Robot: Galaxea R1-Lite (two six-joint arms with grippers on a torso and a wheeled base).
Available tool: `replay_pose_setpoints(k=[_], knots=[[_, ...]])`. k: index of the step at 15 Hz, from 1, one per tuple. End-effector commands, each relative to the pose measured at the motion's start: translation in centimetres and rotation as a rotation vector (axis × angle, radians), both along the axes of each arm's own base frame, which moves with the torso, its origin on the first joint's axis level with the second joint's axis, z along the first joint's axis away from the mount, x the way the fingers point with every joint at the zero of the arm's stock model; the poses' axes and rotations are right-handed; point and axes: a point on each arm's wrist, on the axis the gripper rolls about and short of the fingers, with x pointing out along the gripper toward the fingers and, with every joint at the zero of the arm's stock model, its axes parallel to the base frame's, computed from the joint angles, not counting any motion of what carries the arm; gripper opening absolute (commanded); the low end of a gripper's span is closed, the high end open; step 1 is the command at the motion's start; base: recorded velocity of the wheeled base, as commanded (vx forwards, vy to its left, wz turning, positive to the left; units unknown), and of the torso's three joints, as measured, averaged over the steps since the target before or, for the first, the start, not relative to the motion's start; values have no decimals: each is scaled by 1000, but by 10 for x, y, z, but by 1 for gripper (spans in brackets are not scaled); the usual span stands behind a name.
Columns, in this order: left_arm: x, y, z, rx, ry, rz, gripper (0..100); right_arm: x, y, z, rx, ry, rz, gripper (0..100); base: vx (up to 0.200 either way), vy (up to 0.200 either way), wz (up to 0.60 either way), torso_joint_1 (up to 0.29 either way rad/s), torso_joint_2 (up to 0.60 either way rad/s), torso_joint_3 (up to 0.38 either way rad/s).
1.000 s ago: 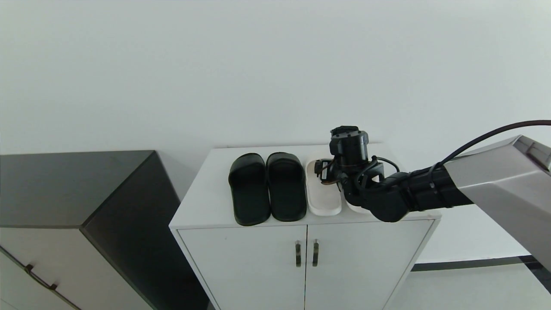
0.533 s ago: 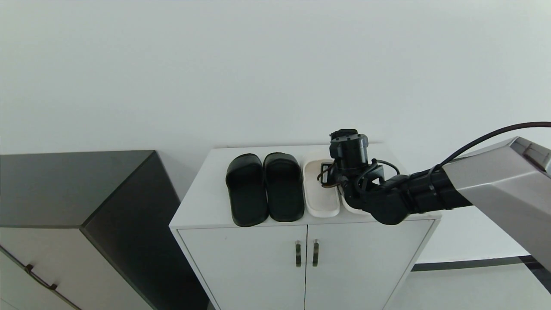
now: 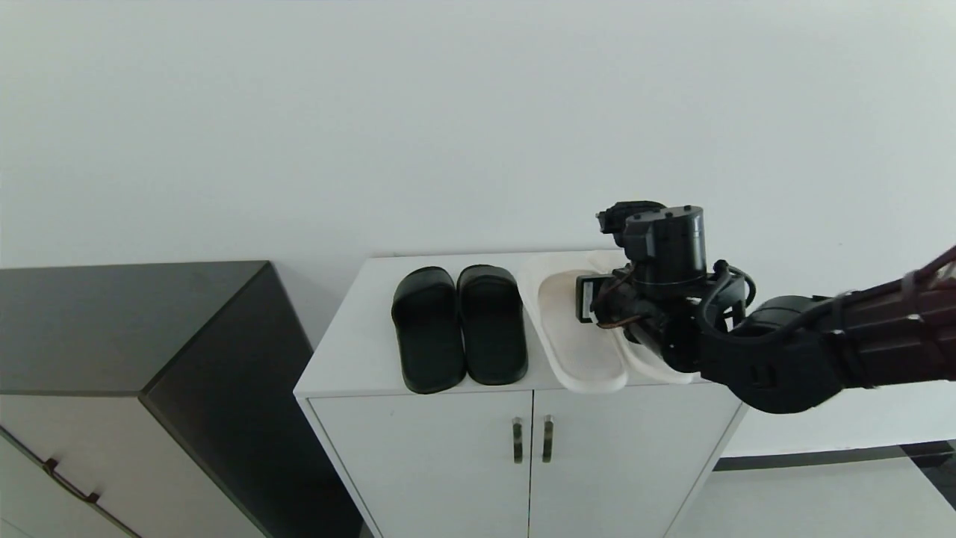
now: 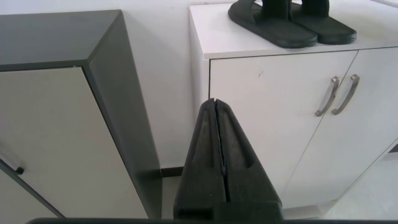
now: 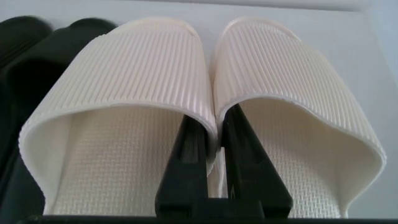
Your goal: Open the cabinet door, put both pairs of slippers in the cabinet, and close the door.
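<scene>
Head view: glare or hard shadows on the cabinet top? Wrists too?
Head view: soft light, no glare on the cabinet top. Right wrist view: white slippers evenly lit, dimmer under the straps by the right gripper. Left wrist view: no glare on the cabinet doors.

A plain white wall (image 3: 373, 112), evenly lit, meets a pale glossy floor (image 3: 821, 501) along a dark skirting strip (image 3: 806, 456), and at the left stands a cupboard (image 3: 112, 329) with dark top and side, pale front and dark handle (image 3: 71, 484).
</scene>
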Motion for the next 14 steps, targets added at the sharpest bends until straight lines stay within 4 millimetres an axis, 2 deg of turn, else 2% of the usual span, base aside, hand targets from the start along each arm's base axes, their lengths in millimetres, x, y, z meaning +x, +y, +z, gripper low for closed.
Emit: replay_pose_setpoints(k=[1, 3, 4, 6, 8, 10, 12, 14], knots=[[0, 0, 0, 1, 0, 0, 0, -38, -14, 20, 34, -13, 97, 0, 0, 0, 0, 0, 0, 0], [0, 0, 0, -1, 0, 0, 0, -62, -27, 24, 49, 6, 214, 0, 0, 0, 0, 0, 0, 0], [0, 0, 0, 1, 0, 0, 0, -68, -29, 24, 48, 9, 226, 0, 0, 0, 0, 0, 0, 0], [0, 0, 0, 2, 0, -2, 0, -104, -44, 27, 52, 6, 281, 0, 0, 0, 0, 0, 0, 0], [0, 0, 0, 4, -1, -2, 0, -130, -58, 29, 63, 1, 339, 0, 0, 0, 0, 0, 0, 0], [0, 0, 0, 4, -1, -3, 0, -142, -69, 25, 71, 20, 417, 0, 0, 0, 0, 0, 0, 0], [0, 0, 0, 4, -1, -3, 0, -143, -69, 19, 60, 38, 433, 0, 0, 0, 0, 0, 0, 0], [0, 0, 0, 2, 0, -3, 0, -145, -70, 14, 54, 56, 458, 0, -200, 0, 0, 0, 2, 0]])
